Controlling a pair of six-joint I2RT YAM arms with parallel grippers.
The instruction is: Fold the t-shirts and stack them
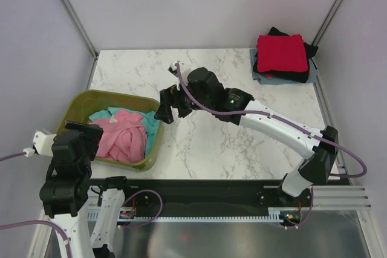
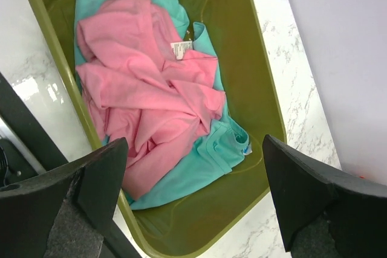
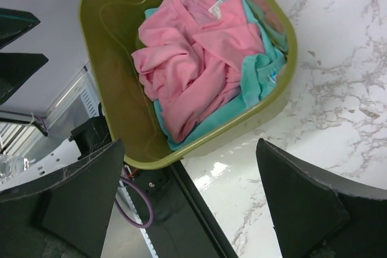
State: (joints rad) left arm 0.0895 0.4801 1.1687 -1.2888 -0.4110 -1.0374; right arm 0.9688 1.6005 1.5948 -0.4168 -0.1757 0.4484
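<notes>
The left gripper (image 1: 84, 132) hangs over the olive tub's (image 1: 115, 93) near rim and the right gripper (image 1: 169, 106) is beside its right rim. Both are spread wide and empty.

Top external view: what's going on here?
The left gripper, fingers open and empty, hangs over the olive-green tub's near left edge. The right gripper, also open and empty, hovers at its right side. The pink t-shirt and teal t-shirt lie crumpled inside. A folded stack, red t-shirt on top, sits at the table's far right corner.
</notes>
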